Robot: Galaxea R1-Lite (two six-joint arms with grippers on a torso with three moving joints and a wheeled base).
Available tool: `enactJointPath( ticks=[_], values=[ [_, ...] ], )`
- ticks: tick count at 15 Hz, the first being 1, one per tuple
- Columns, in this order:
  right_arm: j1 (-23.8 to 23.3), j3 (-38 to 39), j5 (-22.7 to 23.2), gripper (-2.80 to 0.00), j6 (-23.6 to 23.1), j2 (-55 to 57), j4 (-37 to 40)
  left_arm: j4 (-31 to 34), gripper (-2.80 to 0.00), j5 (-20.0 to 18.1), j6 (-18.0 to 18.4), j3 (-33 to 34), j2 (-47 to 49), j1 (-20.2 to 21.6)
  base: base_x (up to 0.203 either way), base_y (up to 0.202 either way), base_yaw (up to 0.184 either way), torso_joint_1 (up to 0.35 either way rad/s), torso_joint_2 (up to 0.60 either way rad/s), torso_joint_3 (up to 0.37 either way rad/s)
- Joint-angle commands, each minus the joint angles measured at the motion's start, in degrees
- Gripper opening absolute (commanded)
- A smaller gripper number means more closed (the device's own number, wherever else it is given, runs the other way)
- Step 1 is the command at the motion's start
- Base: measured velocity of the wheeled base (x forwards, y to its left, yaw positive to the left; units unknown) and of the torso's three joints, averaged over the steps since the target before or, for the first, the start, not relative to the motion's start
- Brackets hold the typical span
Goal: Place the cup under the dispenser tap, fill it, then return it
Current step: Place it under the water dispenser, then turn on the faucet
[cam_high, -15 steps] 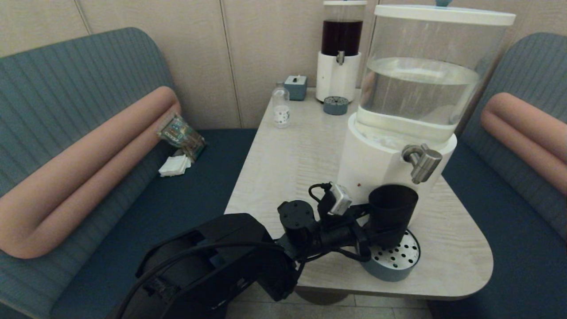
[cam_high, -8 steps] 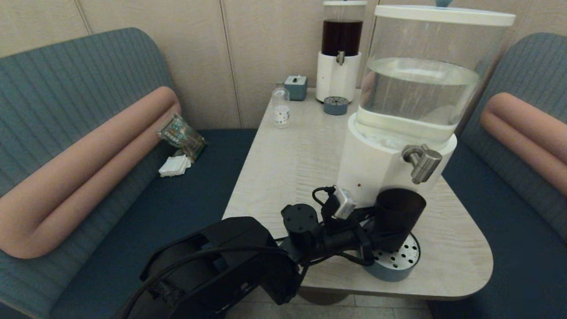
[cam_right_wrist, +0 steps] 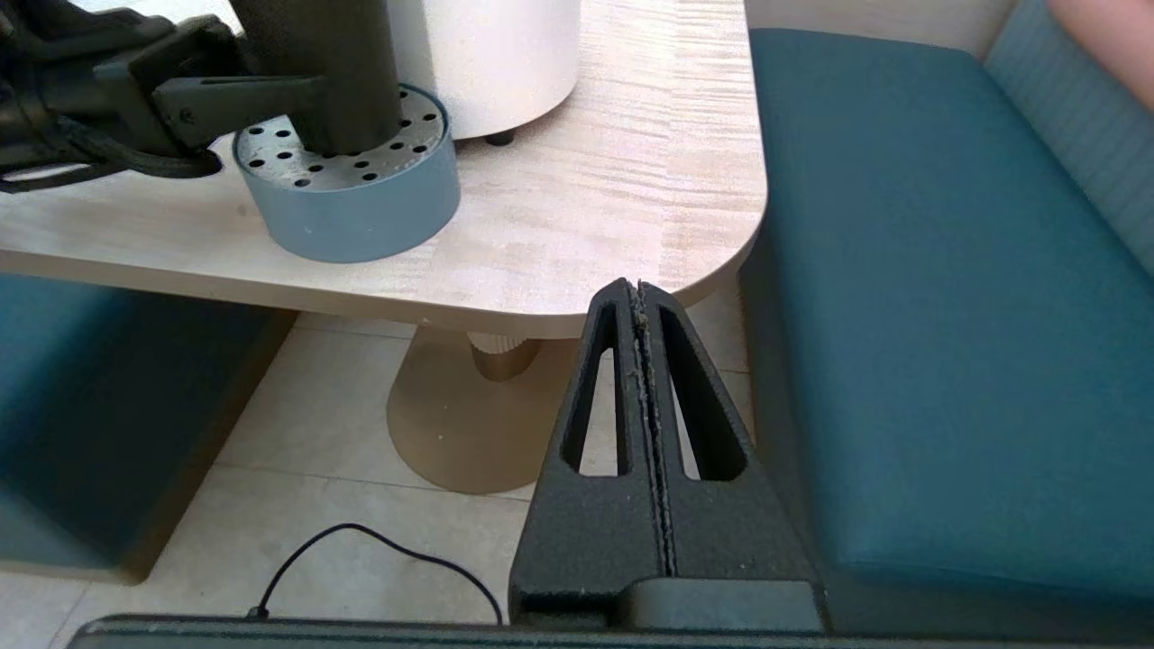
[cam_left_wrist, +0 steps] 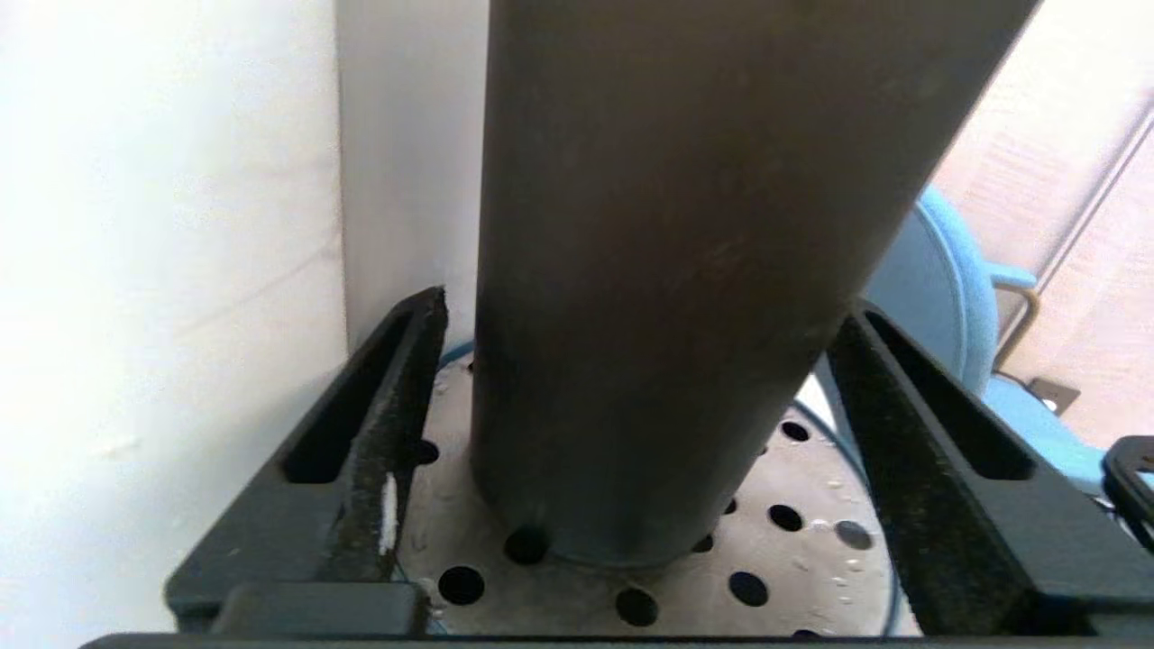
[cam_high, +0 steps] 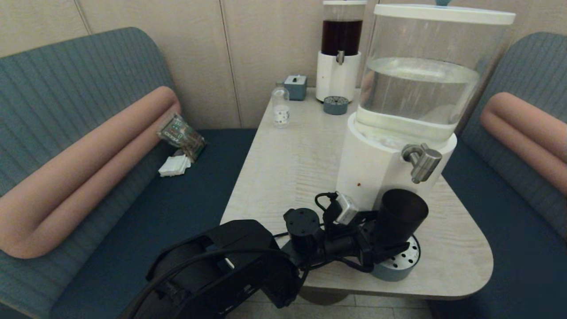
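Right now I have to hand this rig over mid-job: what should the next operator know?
Left claw: around the cup, fingers spread, visible gaps either side; not gripping.
Right claw: shut, empty, parked low beside the table corner.
Cup: upright, base on the perforated drip tray of the big water dispenser, mouth below the dispenser tap.
Done: cup brought under the tap.
Left: fill the cup, return it.

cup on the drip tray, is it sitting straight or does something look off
The cup stands upright rather than leaning: its base rests on the perforated drip tray. The left gripper's fingers flank it with gaps showing, so it looks unheld.
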Motion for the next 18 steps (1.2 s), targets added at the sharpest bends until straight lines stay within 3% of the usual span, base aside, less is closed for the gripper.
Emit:
enactJointPath(
  ticks=[1,4,11,18],
  values=[
    [0.0,0.0,0.0,-2.80,0.0,-0.2,-0.1,-0.7,0.00,-0.1,0.0,0.5,-1.4,0.1,0.000,0.000,0.000,0.000,0.00,0.000],
    [0.0,0.1,0.0,-2.80,0.0,-0.2,-0.1,-0.7,0.00,0.0,0.0,1.7,-3.1,0.1,0.000,0.000,0.000,0.000,0.00,0.000],
    [0.0,0.0,0.0,-2.80,0.0,-0.2,-0.1,-0.7,0.00,0.0,1.0,12.4,-9.2,0.7,0.000,0.000,0.000,0.000,0.00,0.000],
    [0.0,0.1,0.0,-2.80,0.0,-0.2,-0.1,-0.7,0.00,0.2,2.2,27.1,-20.3,5.8,0.000,0.000,0.000,0.000,0.00,0.000]
  ],
)
